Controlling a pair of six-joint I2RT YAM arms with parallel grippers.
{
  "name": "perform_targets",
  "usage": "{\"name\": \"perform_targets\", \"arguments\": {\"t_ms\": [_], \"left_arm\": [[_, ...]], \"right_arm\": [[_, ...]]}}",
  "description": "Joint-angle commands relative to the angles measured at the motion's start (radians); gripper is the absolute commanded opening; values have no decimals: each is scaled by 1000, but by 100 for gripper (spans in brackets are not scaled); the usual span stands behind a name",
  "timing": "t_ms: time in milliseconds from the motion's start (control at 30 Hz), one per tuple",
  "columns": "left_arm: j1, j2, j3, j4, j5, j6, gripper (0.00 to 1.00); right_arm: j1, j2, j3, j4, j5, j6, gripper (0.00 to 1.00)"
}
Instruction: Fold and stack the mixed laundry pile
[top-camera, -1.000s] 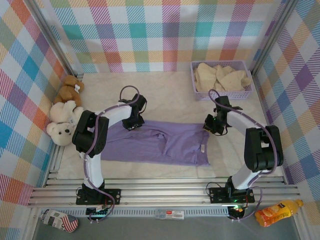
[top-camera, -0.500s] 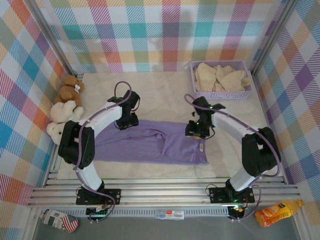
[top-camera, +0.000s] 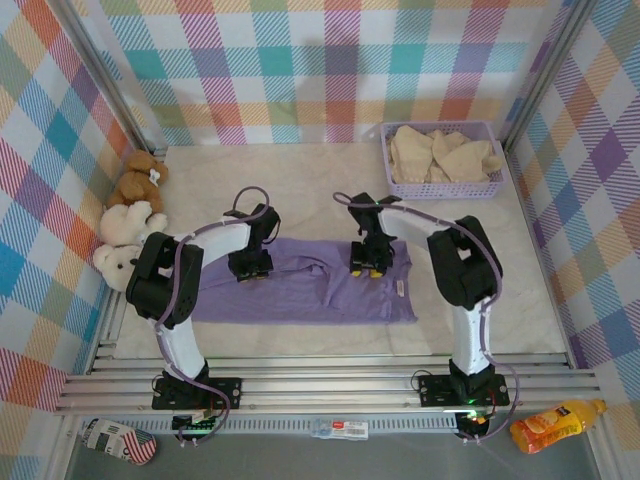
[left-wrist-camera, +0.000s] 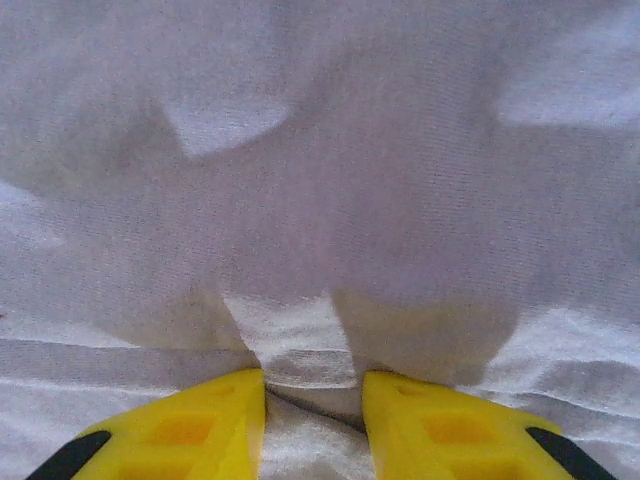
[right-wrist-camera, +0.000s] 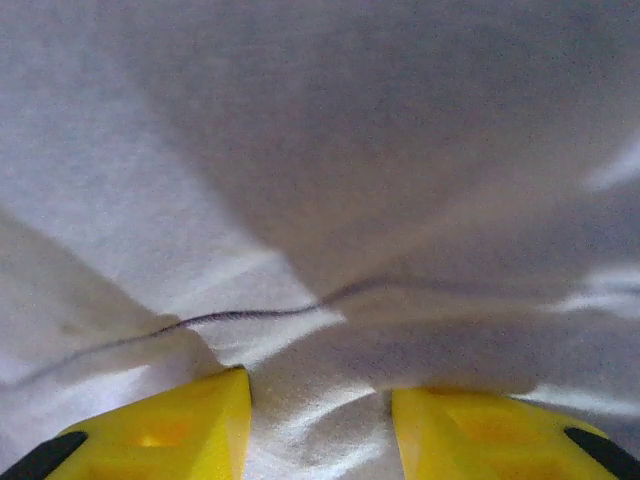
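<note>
There are two garments, one lavender shirt (top-camera: 300, 292) in the middle and one cream garment (top-camera: 440, 152) in one mesh basket (top-camera: 445, 189) at upper right, one brown teddy bear (top-camera: 137, 180) and one cream teddy bear (top-camera: 122, 228) at the left, and one orange bottle (top-camera: 555, 424) at lower right.

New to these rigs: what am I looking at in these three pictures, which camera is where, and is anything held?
Two robot arms are bolted at the near edge of the table, each ending in a two-finger gripper. The wide picture looks down from above and behind them; the close-ups come from wrist cameras. A lavender shirt lies flat on the table. The left gripper and right gripper are over it, well in from its far edge. A cream garment sits in the lavender basket at the far right; a brown teddy bear and a cream teddy bear lie at the left. The yellow right fingers stand apart, holding nothing. A ridge of cloth sits between the left fingers; whether it is pinched, I cannot tell.
</note>
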Motion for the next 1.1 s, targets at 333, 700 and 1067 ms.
{"name": "perform_targets", "arguments": {"t_ms": [333, 700, 1067], "left_arm": [[-180, 13, 39, 0, 219, -272, 34], [-226, -203, 126, -80, 87, -362, 48], [-205, -172, -24, -79, 75, -184, 36]], "right_arm": [[-67, 507, 890, -22, -17, -84, 46], [-93, 247, 704, 56, -117, -131, 48], [-63, -47, 105, 143, -101, 49, 49]]}}
